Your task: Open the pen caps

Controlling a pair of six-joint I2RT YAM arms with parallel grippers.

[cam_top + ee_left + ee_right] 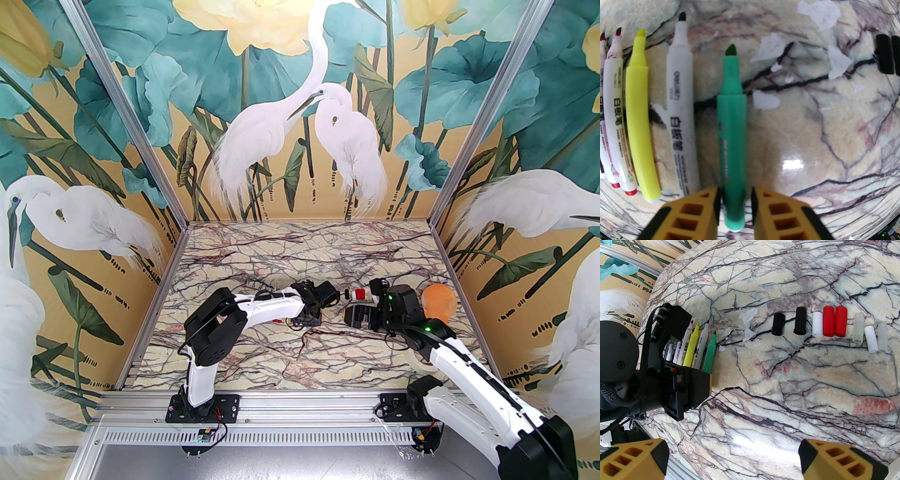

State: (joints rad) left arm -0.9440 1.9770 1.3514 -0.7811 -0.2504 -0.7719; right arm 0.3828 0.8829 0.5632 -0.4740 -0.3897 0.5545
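pen caps (834,320) look light, slick, likely roll; pinch across middle. Left jaws loose around green marker (732,131), right jaws wide, empty

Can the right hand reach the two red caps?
Probably yes. The right hand is open, and bare table lies between it and the red caps, though a white cap sits right beside them.

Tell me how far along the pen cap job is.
Nearly finished, apparently. Done: the markers under the left wrist camera all show bare tips, and loose pen caps lie in a row apart from them. In hand: the left gripper straddles the uncapped green marker, jaws slightly apart; the right gripper hangs open and empty. Left: apparently only letting it go.
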